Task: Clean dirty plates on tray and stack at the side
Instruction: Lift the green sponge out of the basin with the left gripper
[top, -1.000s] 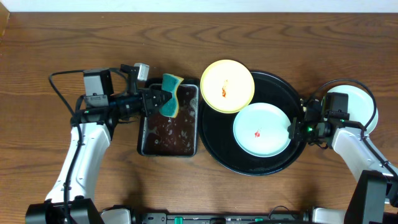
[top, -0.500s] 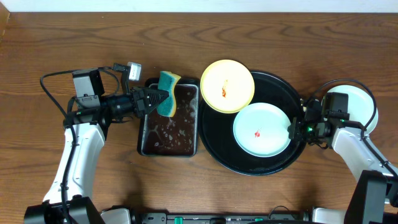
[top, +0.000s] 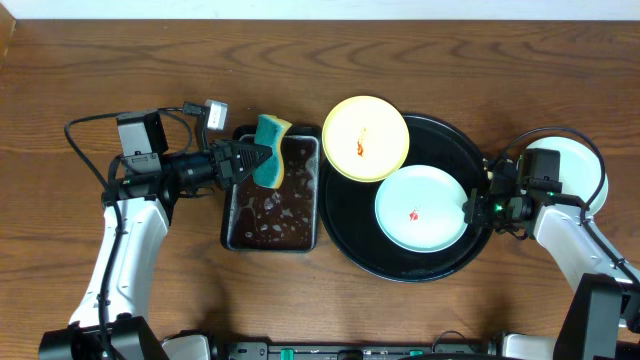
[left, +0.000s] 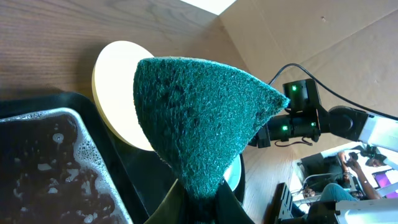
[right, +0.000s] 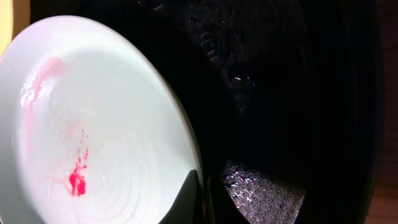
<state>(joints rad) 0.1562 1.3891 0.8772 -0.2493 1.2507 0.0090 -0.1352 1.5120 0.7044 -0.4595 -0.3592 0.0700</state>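
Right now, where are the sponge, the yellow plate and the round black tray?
sponge (left: 199, 124), left wrist view, middle of its green scouring face.
yellow plate (top: 365, 130), overhead view, centre of its face.
round black tray (top: 345, 225), overhead view, bare floor near its left rim.

left pincer (top: 252, 160) clamped, arm stretched rightward | right pincer (top: 473, 207) clamped, forearm angled inward
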